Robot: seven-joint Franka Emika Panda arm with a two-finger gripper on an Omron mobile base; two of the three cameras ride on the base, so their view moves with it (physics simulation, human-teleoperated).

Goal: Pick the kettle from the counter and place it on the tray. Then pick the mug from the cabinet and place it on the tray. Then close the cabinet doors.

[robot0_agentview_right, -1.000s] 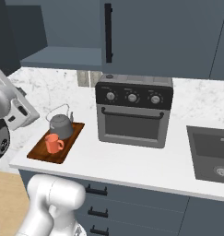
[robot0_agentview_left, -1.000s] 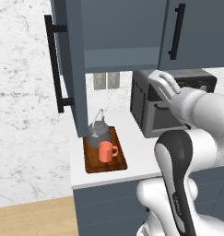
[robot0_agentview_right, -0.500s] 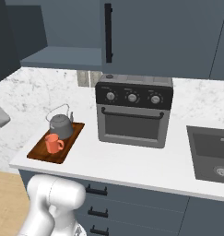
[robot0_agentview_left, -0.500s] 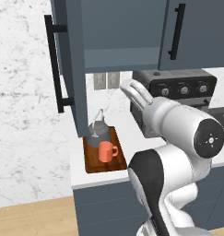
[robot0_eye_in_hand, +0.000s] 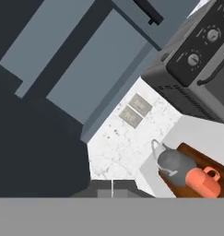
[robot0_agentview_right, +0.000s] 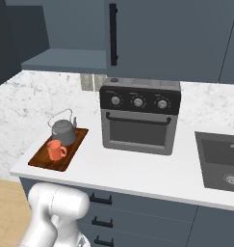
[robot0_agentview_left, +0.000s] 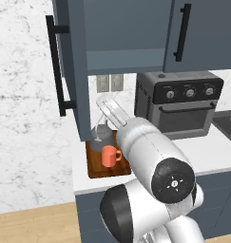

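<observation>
Kettle [robot0_agentview_left: 102, 133] and mug [robot0_agentview_left: 110, 155] on tray [robot0_agentview_left: 94, 167], frame centre; door [robot0_agentview_left: 69, 66] open upper left.
Claw [robot0_agentview_left: 104, 105] shut, empty; risk: arm clips kettle swinging to door.

You have even, diffuse rendered light in all three views, with no visible source and no glare. The white tabletop [robot0_agentview_right: 137, 169] and marble wall read bright; the cabinet [robot0_agentview_left: 121, 33] interior and open door [robot0_eye_in_hand: 35, 152] go dim, nearly black in the hand view. Shadows are soft and faint: a weak one beside the oven [robot0_agentview_right: 140, 118], little under the tray [robot0_agentview_right: 58, 152]. Edges look slightly soft from low resolution. No lens distortion at the borders. The hand view is rolled.
</observation>
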